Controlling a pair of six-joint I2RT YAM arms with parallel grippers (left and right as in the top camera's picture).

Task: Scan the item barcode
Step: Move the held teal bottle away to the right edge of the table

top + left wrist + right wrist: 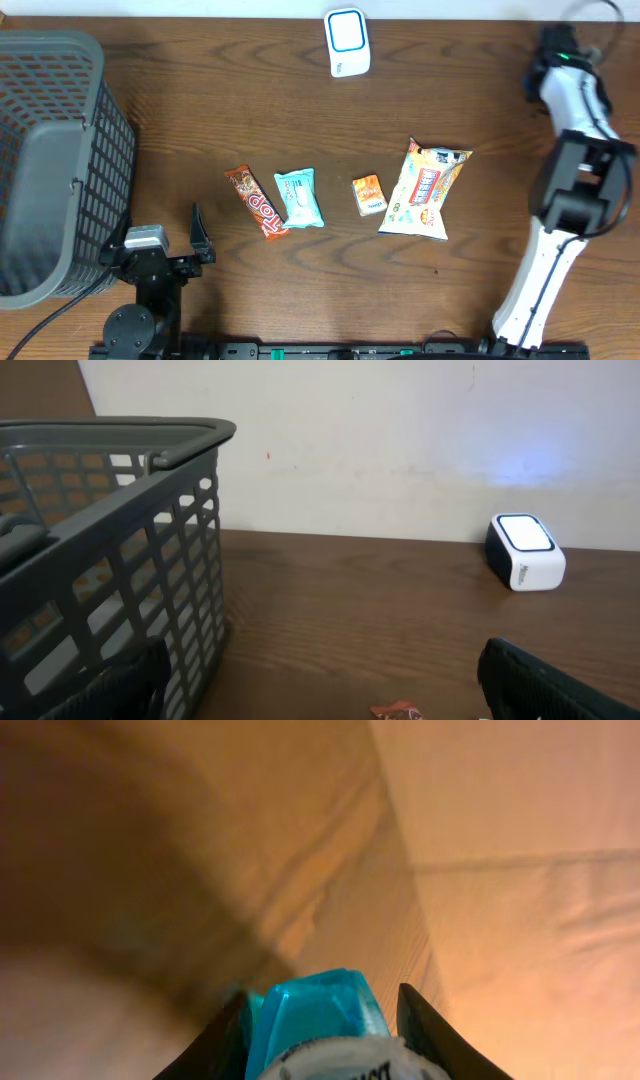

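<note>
Since my right pincer [322,1002] is clamped on the blue item [312,1025], which sits between its fingers with its length seemingly along them, that arm is the one to present it. The scanner [347,42] lies roughly straight ahead of me, at the far edge; my left pincer [320,695] hangs wide apart, empty, beside the basket [60,150].

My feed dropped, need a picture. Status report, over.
Left gripper open, empty, beside basket. Right gripper shut on blue-topped item, well off from scanner. Snacks between grippers.
</note>
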